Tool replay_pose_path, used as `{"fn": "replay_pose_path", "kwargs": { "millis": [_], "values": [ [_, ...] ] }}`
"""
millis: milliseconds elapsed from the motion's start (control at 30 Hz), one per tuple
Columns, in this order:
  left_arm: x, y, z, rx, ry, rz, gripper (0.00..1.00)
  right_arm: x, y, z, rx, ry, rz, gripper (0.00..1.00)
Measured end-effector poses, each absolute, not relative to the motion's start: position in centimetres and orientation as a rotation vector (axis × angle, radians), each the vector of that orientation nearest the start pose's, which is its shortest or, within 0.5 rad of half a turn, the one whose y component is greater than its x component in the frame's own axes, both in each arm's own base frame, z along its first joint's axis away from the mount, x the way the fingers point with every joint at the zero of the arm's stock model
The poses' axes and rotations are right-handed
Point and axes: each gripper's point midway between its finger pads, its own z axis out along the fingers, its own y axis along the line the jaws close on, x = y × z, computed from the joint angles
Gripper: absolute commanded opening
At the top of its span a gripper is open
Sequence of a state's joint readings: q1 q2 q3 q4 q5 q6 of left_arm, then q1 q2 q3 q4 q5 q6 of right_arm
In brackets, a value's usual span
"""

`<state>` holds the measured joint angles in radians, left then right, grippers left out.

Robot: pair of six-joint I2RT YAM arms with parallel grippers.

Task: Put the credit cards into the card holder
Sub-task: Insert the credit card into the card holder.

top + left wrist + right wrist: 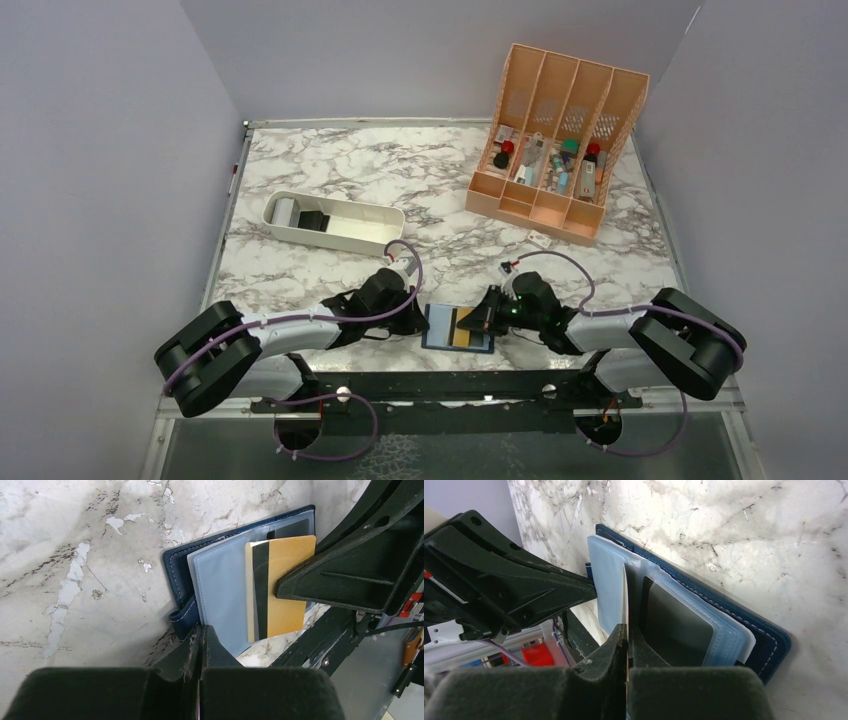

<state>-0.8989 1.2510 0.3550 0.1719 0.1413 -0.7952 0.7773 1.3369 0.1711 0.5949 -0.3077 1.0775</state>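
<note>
- The card holder [175,565] is lying open at the near middle of the surface [75,555], between the two arms.
- The left pincer [202,636] is pressing together on the holder's left edge, apparently pinching a clear sleeve [220,585] to stop the case sliding or folding.
- The right pincer [627,630] is clamping the gold card [287,560] by its right side, leaving the left edge free to enter a pocket. Whether that edge is entering, I cannot tell.

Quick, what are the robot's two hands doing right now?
Left gripper: closed at the card holder's edge; a grip on it cannot be told.
Right gripper: closed, holding a gold credit card.
</note>
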Motion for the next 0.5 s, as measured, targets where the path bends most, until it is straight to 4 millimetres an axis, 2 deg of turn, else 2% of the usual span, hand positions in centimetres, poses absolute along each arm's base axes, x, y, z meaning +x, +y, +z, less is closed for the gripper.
{"fn": "replay_pose_path", "kwargs": {
  "millis": [133, 333, 500],
  "values": [
    [14.43, -26.85, 2.7, 0.21, 2.504, -0.965, 0.0, 14.76, 27.07, 2.66, 0.167, 2.466, 1.31, 0.1],
    [14.43, -26.86, 2.71, 0.211, 2.504, -0.966, 0.0, 14.96, 27.41, 2.23, 0.152, 2.507, 1.281, 0.32],
    [14.4, -26.88, 2.71, 0.212, 2.504, -0.966, 0.02, 15.61, 27.84, 2.66, 0.108, 2.554, 1.213, 0.44]
  ]
}}
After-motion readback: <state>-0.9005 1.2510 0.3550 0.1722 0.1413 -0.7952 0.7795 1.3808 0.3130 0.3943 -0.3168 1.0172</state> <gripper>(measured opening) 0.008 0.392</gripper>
